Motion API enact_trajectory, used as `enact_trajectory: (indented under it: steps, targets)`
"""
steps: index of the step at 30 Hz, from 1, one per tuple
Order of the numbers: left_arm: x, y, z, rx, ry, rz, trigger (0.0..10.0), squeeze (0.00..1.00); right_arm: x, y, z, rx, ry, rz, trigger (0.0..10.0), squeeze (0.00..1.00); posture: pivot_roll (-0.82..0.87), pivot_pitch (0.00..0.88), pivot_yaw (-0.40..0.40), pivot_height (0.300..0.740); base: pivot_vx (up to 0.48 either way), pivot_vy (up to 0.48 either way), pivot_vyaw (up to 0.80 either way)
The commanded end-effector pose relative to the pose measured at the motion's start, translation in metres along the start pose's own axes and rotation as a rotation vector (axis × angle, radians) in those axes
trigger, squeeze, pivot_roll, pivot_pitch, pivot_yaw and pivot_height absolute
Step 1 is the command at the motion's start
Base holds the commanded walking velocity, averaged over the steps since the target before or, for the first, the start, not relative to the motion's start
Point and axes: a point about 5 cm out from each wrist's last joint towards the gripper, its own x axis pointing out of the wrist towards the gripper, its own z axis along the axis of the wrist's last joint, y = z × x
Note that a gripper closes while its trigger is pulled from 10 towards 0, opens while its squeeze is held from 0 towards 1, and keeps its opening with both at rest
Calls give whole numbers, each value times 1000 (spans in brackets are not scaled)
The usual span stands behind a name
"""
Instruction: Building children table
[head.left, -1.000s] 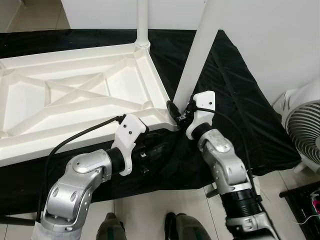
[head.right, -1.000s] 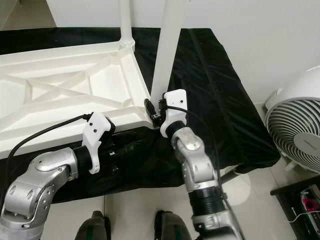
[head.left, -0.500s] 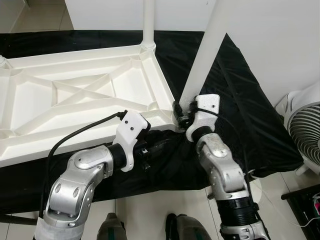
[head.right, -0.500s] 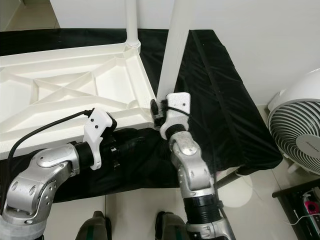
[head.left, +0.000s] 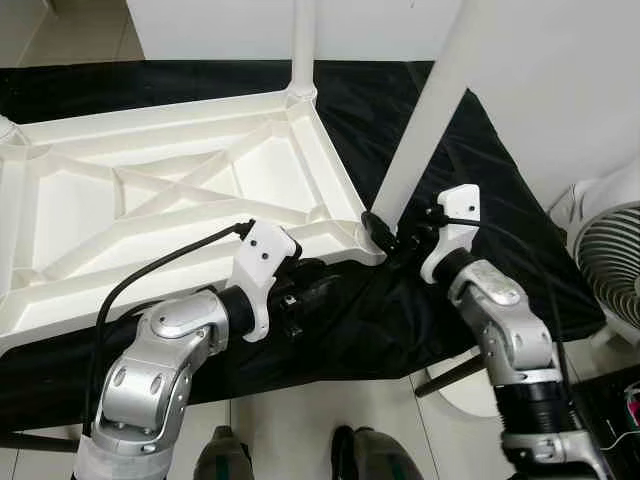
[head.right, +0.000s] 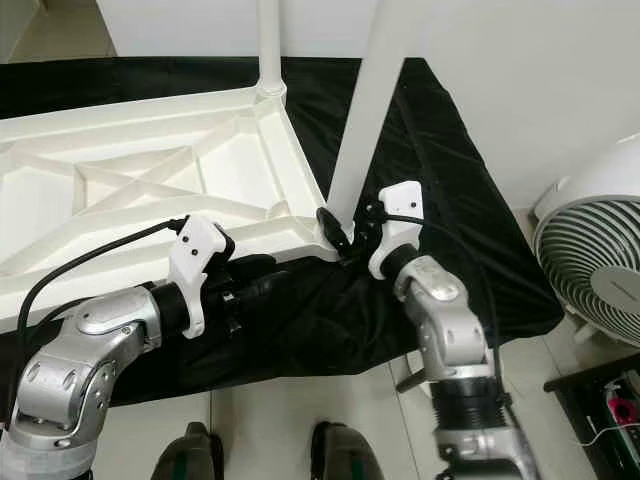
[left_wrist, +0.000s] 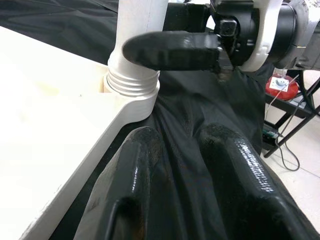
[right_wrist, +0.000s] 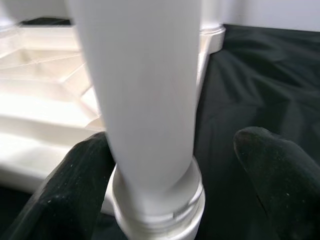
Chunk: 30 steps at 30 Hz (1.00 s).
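My right gripper (head.left: 392, 234) is at the bottom of the near table leg (head.left: 425, 125), one finger on each side. The upside-down tabletop (head.left: 150, 200) lies to its left on the cloth (head.left: 480, 200). My left gripper (head.left: 315, 290) hovers just in front of the tabletop's near edge. A fan (head.left: 608, 255) stands far right.

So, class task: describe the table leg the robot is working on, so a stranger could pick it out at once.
Find the upturned white tabletop on the black cloth. At its near right corner a white leg rises, leaning. Unlike the upright leg at the far corner, it has the right hand around its base.
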Motion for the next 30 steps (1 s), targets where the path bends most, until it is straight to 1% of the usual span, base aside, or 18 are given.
enact_trajectory:
  steps: [1,3,4,5,8,11,15,17,18,20,21,22,23,24,30]
  targets:
    - [0,9,-1,3,11,174,10000,0,3,3,-4,-13,11,66,10000,0,-12,102,-9,740,0,0,0]
    - [0,9,0,6,10,173,10000,0,5,5,-7,-7,23,142,10000,0,-8,100,-10,740,0,0,0]
    - [-1,9,0,9,11,173,10000,0,7,6,-8,-19,22,177,10000,0,-4,99,-10,740,0,0,0]
    - [-1,9,0,9,11,173,10000,0,7,6,-8,-19,22,177,10000,0,-4,99,-10,740,0,0,0]
    - [0,8,-1,16,15,171,10000,0,17,4,-9,-49,22,239,10000,0,-1,97,-14,740,0,0,0]
    - [0,7,-1,17,16,169,10000,0,20,3,-9,-50,20,251,10000,0,-1,97,-14,740,0,0,0]
    - [3,3,-2,14,13,166,10000,0,34,-1,-9,-70,18,281,10000,0,7,93,-26,740,0,0,0]
    - [4,2,-3,14,14,165,10000,0,35,-1,-9,-74,19,288,10000,0,8,94,-27,740,0,0,0]
    - [4,1,-3,13,14,164,10000,0,36,-2,-10,-83,28,294,7490,0,10,94,-29,740,0,0,0]
    - [4,1,-3,13,14,164,10000,0,36,-3,-11,-89,34,298,7490,0,10,94,-29,740,0,0,0]
    - [4,0,-3,13,14,164,10000,0,37,-4,-12,-84,37,307,4471,0,12,95,-31,740,0,0,0]
    - [4,0,-3,13,14,165,10000,0,36,-5,-13,-84,43,308,706,0,13,97,-35,740,0,0,0]
    - [4,0,-3,13,14,165,10000,0,36,-5,-13,-84,43,308,706,0,13,97,-35,740,0,0,0]
    - [4,0,-3,13,14,167,10000,0,36,-6,-15,-84,48,309,0,0,13,97,-35,740,0,0,0]
    - [4,1,-4,14,14,175,10000,0,32,-5,-18,-71,52,281,0,0,11,99,-44,740,0,0,0]
